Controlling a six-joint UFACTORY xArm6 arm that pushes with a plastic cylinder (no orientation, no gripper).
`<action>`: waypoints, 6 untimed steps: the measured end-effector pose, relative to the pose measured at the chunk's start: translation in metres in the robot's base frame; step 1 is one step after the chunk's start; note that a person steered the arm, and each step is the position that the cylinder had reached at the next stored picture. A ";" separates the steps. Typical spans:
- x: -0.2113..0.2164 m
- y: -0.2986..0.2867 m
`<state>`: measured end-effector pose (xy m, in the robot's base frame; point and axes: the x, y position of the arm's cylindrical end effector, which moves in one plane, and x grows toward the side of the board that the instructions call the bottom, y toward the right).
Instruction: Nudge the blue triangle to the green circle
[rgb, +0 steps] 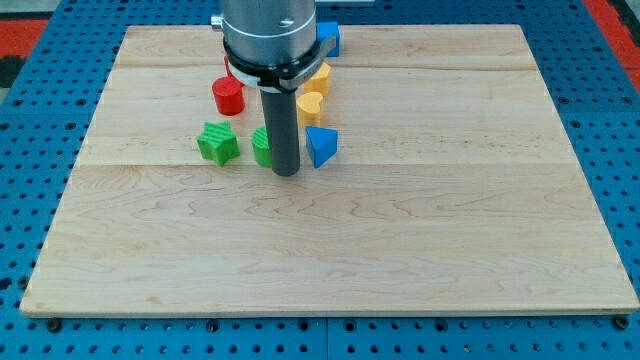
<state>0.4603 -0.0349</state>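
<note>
Wooden counter (400, 250) carries my tip (287, 174), no pincer fitted, between the green circle (262, 146) and blue triangle (321, 145).

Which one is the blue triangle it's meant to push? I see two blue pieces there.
Find the dark rod coming down over the wooden board; my tip rests near the board's middle. The blue triangle sits just to the view's right of it, below the yellow heart. The other blue block lies at the board's top edge.
</note>
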 end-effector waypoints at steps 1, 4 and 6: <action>0.032 0.071; -0.049 0.035; -0.049 0.094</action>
